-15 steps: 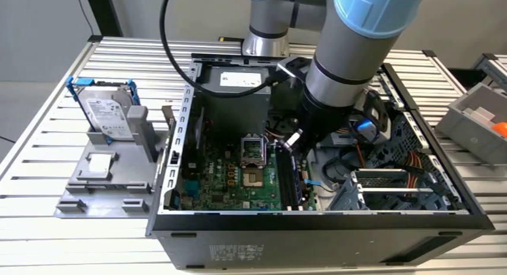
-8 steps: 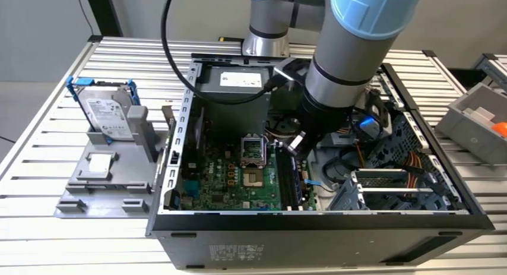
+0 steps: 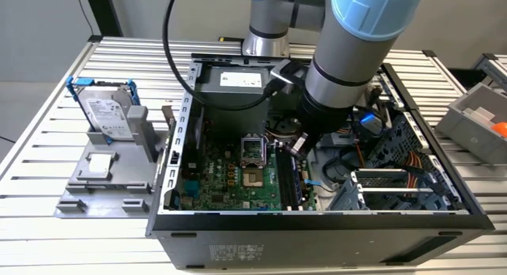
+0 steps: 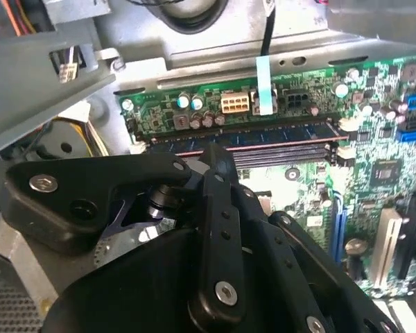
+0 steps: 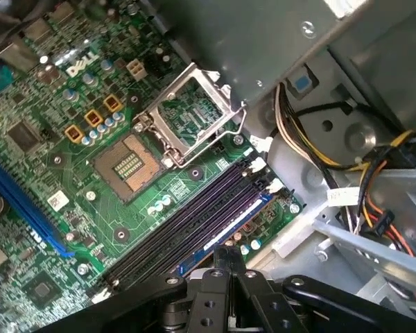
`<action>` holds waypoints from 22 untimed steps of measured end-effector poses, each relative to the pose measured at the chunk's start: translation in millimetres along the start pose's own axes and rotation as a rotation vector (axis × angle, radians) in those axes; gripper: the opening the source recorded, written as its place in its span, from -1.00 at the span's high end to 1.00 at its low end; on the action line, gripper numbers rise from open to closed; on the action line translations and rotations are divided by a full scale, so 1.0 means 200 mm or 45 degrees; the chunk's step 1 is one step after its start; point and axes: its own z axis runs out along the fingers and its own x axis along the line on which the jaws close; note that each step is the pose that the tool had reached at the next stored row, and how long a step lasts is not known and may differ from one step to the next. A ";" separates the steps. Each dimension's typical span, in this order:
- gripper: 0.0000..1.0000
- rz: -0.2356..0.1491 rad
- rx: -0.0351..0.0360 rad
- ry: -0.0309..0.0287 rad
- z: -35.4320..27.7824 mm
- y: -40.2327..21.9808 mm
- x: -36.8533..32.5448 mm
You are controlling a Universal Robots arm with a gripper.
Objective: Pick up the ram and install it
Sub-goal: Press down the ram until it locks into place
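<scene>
Jaws: the black jaws of the grey-and-blue robot arm are drawn together, their tips meeting in both wrist views, and they press down onto the top edge of the ram.
Ram: the long, thin blue circuit-board stick stands on edge in the outermost of the dark memory slots, directly under the jaws; in the second wrist view it shows as a blue strip running away from the jaws along the board's edge.
Hidden: the part of the ram right beneath the jaws is covered by the black linkage, so whether it is fully seated at that end cannot be told; in the exterior view the arm blocks only the far end of the slots.
Just beyond the jaws: the large green motherboard with its open silver processor socket frame.
Farther: bundles of yellow, orange and black wires beside the grey metal chassis wall.
Case: the open black desktop computer case lies on its side.
Away from the jaws: a grey hard drive with blue rails leans in a grey plastic holder, towards the exterior view's left.
Surface: a ribbed aluminium tabletop.
Room: a grey bin holds something orange, at the exterior view's right; plain pale wall behind.
</scene>
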 end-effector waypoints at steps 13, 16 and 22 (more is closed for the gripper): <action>1.00 -0.343 -0.0127 -0.0148 0.032 -0.002 0.003; 1.00 -0.409 -0.0216 -0.0175 0.044 -0.003 0.004; 1.00 -0.548 -0.0310 -0.0148 0.063 -0.004 0.005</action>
